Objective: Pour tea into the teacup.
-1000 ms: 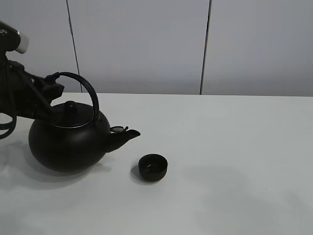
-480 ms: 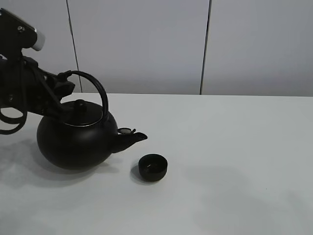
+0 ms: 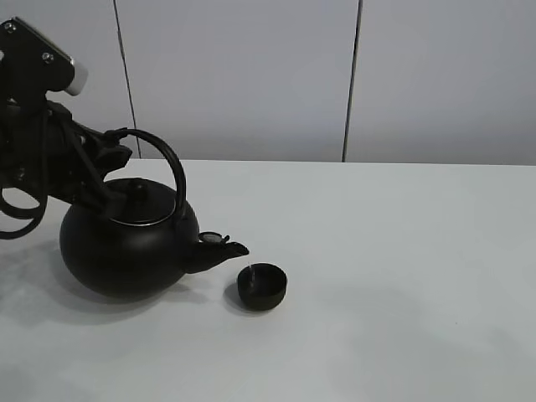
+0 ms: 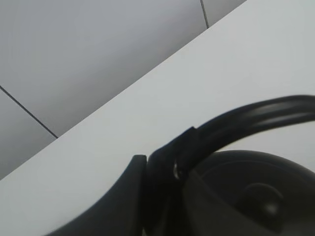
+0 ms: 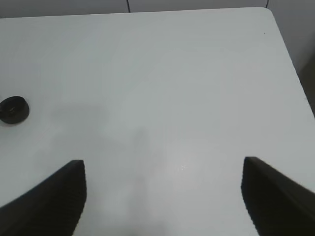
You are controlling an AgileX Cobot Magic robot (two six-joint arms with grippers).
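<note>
Kettle (image 3: 126, 247) at the far left, big, round and black, tips spout-down, its arched handle pinched tight by the left gripper (image 3: 115, 156). Off the spout a thin pale thread of tea (image 3: 250, 269) drops to the left edge of the teacup (image 3: 262, 286), which sits on the white table (image 3: 402, 251) just right of the spout. Over to the right, the right gripper (image 5: 162, 164) hangs above the table, jaws apart and holding nothing.

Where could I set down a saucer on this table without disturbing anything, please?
The table right of the teacup, back to the wall, is bare; the open right pincer hangs over it. The front strip before the kettle and teacup is free too. The left is crowded: the left pincer tips the kettle toward the teacup.
</note>
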